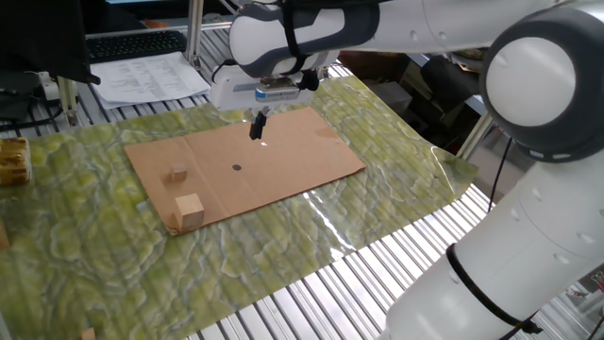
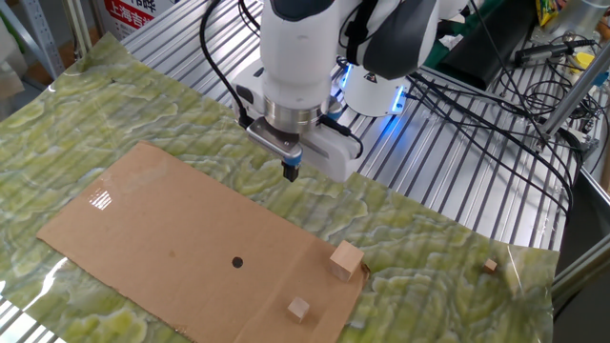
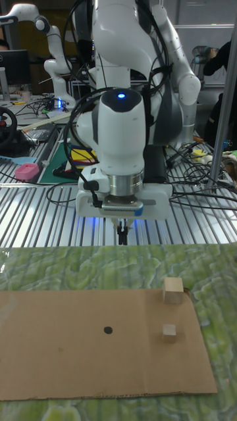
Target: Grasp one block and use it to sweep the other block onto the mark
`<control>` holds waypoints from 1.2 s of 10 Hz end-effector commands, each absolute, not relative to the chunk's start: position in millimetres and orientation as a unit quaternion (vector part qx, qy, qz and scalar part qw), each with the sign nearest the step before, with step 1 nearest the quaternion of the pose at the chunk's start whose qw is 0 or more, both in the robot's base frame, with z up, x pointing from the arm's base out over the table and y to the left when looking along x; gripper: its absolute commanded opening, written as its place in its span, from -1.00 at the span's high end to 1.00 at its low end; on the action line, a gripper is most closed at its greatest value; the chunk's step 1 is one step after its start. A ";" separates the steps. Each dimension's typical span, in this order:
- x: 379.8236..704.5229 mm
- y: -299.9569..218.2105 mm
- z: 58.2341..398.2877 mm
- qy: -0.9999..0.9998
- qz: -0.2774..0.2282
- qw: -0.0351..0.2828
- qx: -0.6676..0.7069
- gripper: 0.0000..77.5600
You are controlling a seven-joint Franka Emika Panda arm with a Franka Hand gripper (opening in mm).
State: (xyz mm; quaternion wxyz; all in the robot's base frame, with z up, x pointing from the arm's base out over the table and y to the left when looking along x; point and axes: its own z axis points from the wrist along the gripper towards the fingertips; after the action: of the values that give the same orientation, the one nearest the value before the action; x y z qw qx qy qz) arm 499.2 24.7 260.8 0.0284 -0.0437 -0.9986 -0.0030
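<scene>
Gripper [image 2: 291, 172] hovering at upper centre, jaws together, holding nothing. Two blocks on the cardboard [image 2: 162, 238]: pale cube [image 2: 346, 260] at its corner, small brown block [image 2: 299, 308] near it; one dark mark [image 2: 236, 262] mid-sheet. Stray wooden bit [image 2: 489, 267] visible lower right, absent from the tall view.

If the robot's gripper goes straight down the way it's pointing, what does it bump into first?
Probably the cardboard sheet, near its far edge; depth is unclear, so it might be the green mat beside it. The gripper hangs with nothing under it, well away from both blocks and the dot.
</scene>
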 end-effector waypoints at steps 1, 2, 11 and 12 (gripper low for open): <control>499.9 24.7 262.2 -0.999 -0.002 0.026 -0.043 1.00; 500.0 24.8 262.1 -0.999 -0.002 0.026 -0.043 1.00; 520.9 67.4 241.2 -0.999 0.001 0.024 -0.038 1.00; 519.8 72.4 237.6 -0.999 0.001 0.024 -0.039 1.00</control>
State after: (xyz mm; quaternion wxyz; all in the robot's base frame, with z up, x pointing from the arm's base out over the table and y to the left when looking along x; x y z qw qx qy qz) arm 519.3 70.3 238.9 0.0250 -0.0397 -0.9989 0.0009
